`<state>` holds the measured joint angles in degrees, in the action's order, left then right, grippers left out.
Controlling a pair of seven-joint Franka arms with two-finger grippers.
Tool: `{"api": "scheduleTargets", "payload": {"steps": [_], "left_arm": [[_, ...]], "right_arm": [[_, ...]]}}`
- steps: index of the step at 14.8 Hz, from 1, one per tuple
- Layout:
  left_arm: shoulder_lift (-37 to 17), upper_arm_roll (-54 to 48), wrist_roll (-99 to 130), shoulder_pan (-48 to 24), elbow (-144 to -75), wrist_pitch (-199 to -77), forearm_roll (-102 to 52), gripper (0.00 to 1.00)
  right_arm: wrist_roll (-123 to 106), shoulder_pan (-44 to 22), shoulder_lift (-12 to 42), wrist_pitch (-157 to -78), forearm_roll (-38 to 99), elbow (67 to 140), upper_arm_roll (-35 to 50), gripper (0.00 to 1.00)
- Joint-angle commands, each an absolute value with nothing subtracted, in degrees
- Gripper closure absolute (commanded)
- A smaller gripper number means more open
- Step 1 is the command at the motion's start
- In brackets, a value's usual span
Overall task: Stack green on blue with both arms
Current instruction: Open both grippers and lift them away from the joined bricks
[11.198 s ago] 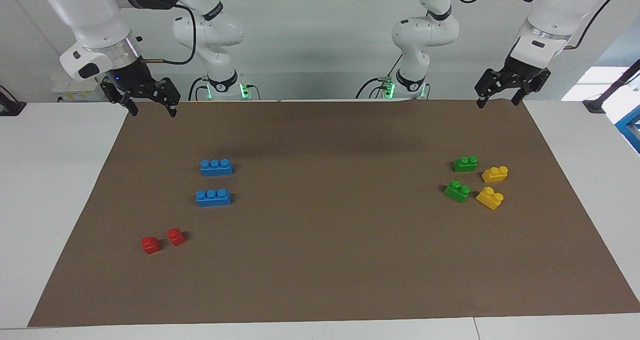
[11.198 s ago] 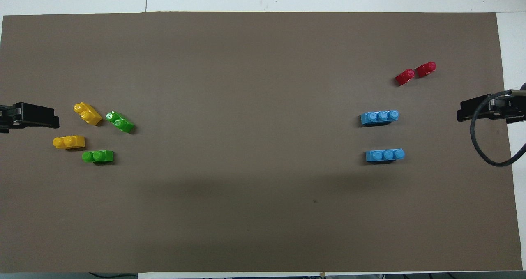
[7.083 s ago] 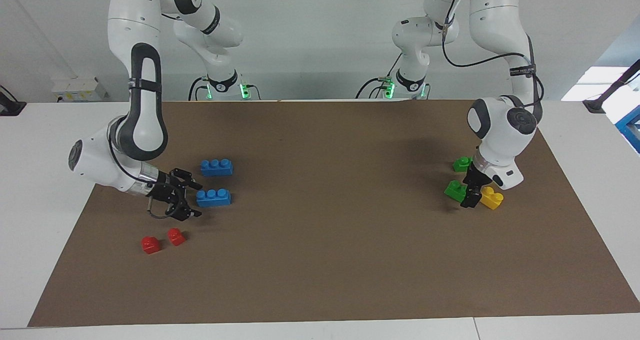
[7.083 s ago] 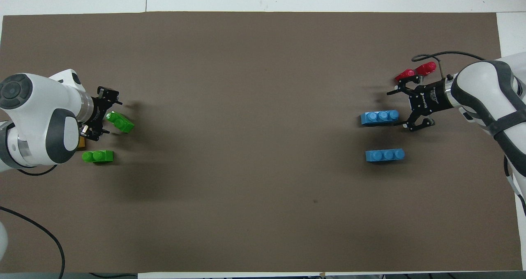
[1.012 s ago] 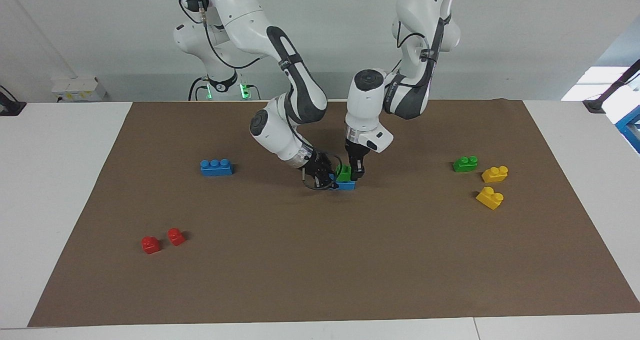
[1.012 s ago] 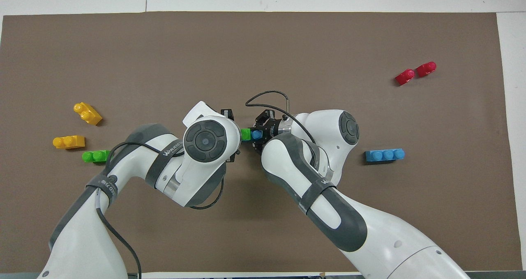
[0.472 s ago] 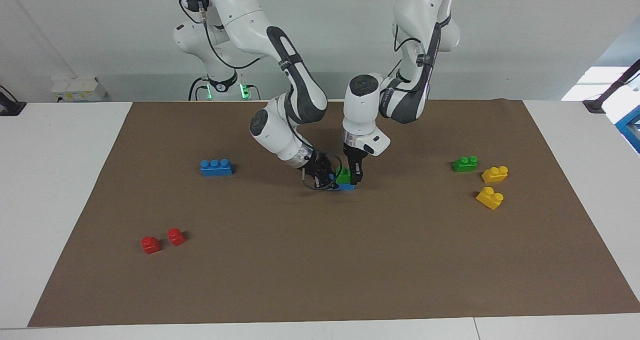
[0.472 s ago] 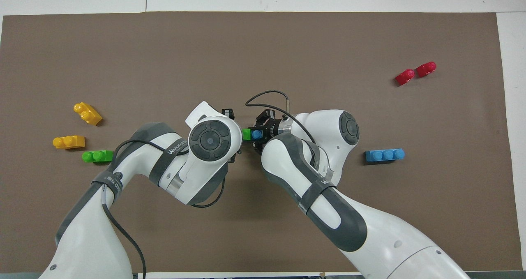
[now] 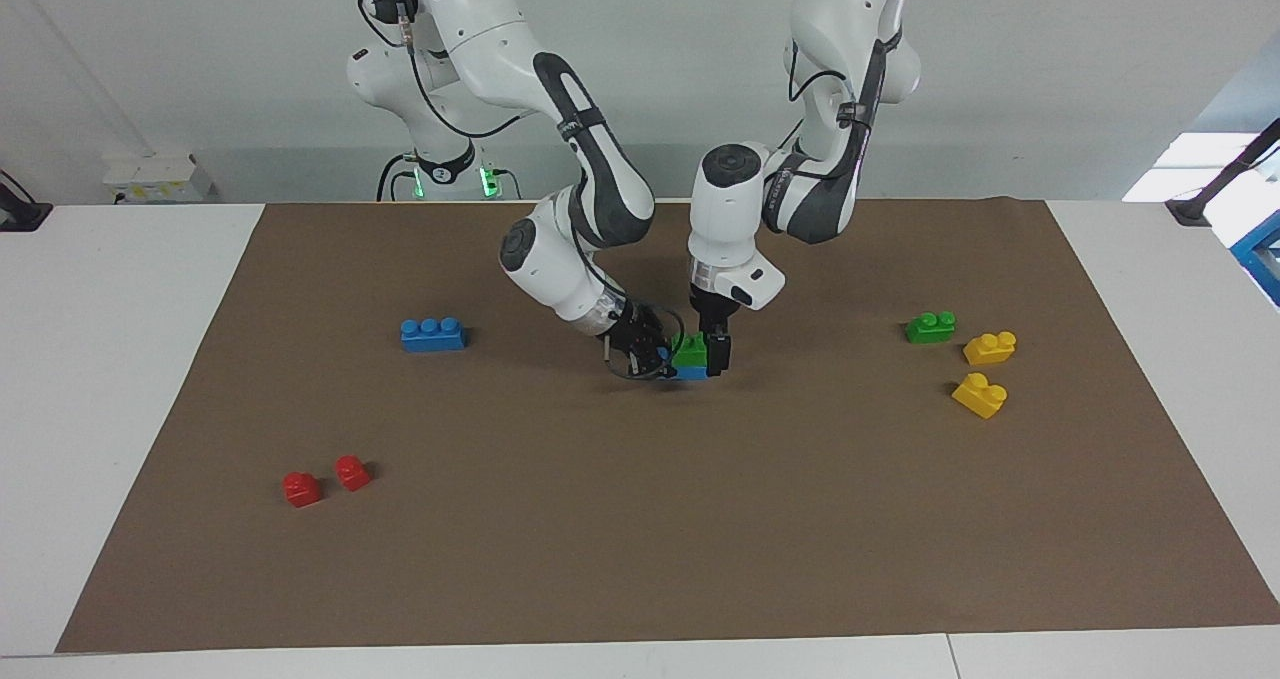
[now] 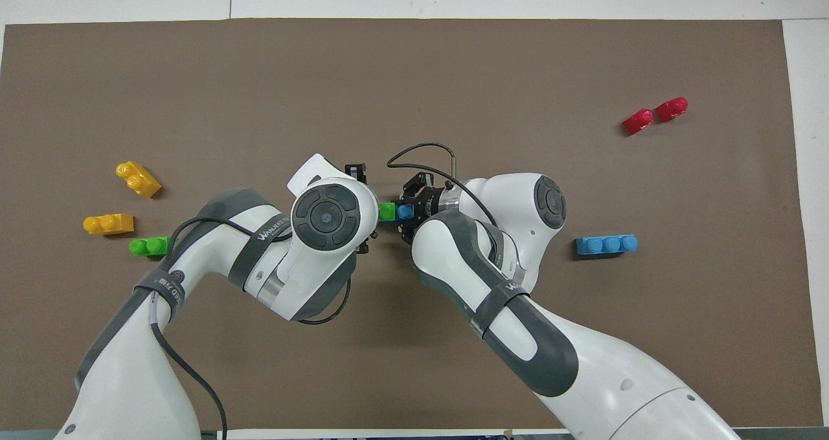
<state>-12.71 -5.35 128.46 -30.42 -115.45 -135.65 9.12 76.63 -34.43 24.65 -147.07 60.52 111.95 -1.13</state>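
A green brick sits on a blue brick at the middle of the brown mat. In the overhead view the green brick shows beside one bare blue stud. My left gripper comes down from above and is open by the green brick. My right gripper reaches in low from the right arm's end and is opening at the blue brick. The other green brick and the other blue brick lie apart on the mat.
Two yellow bricks lie by the spare green brick at the left arm's end. Two red bricks lie at the right arm's end, farther from the robots. The brown mat covers the table.
Since the start both arms have carried one green and one blue brick to the middle. In the last second the left wrist shifted slightly; the bricks stay together.
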Motion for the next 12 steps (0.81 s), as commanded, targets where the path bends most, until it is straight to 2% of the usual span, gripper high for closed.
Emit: {"api": "scheduleTargets", "payload": {"steps": [1, 8, 12], "left_arm": [[-10.6, -4.9, 127.9, -30.5, -115.6, -133.2, 10.3, 0.00], [-9.5, -4.6, 126.1, -29.1, -114.3, -130.3, 10.3, 0.00], [-5.9, -4.6, 118.9, -27.3, -113.9, -125.9, 9.8, 0.00]], "right_arm": [[75.0, -35.0, 25.1, -148.4, 62.7, 112.1, -1.2, 0.17], [75.1, -33.9, 24.8, -147.5, 62.4, 111.4, -1.3, 0.14], [75.1, -28.1, 20.5, -139.2, 58.6, 110.5, -1.8, 0.09]]}}
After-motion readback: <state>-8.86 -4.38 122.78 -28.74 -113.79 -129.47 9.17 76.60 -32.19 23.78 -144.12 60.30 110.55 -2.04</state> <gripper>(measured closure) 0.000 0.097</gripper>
